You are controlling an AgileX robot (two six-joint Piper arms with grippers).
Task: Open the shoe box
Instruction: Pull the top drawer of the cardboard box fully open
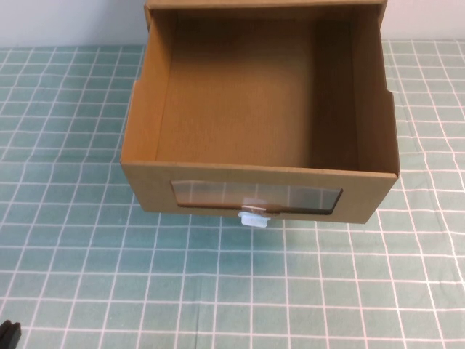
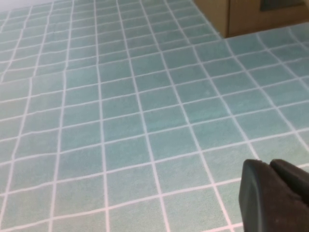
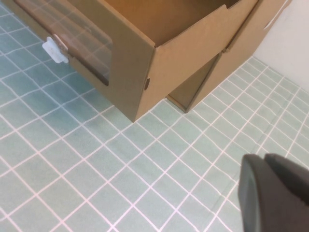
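- Brown cardboard: one box (image 3: 248, 43) stood at the far edge of the bench, in the middle.
- Its one drawer (image 1: 145, 116) stuck out of it towards the near edge, open on top, with nothing inside.
- The drawer's front had one clear window (image 1: 254, 196), with one white tab (image 1: 253, 219) at the window's lower edge.
- One teal cloth (image 1: 73, 240) with a white grid covered the bench.
- There were two grippers. The left gripper (image 2: 268, 166) hung over the near left corner, well apart from the box, fingers together on nothing.
- The right gripper (image 3: 264, 159) hovered over the cloth near the drawer's right front corner without touching it, fingers together on nothing.
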